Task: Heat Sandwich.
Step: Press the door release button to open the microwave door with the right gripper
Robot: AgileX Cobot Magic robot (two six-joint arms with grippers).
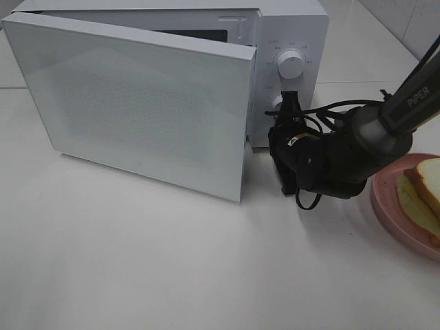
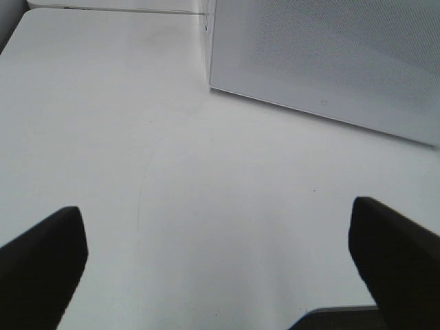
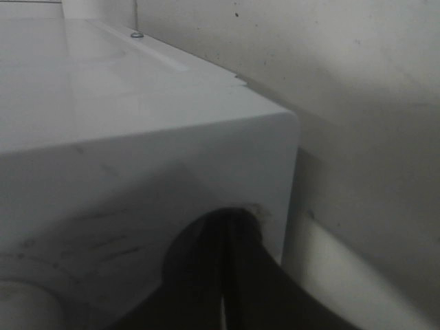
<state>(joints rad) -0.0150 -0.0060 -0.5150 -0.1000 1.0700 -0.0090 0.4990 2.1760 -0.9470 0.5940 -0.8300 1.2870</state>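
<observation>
Only its wrist view shows the left gripper [image 2: 216, 213], blunt black fingers wide apart over the smooth white table [image 2: 172, 137]. Right of the flat, fine-dotted microwave door [image 1: 137, 103], the right gripper [image 1: 287, 103] holds its fingers pressed together. Far right, the soft-bread sandwich [image 1: 423, 189] lies on a round pink plate [image 1: 385, 199].

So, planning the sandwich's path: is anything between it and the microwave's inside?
Yes. The door, only partly swung out, covers most of the opening, and the right arm lies between the sandwich and the microwave.
</observation>
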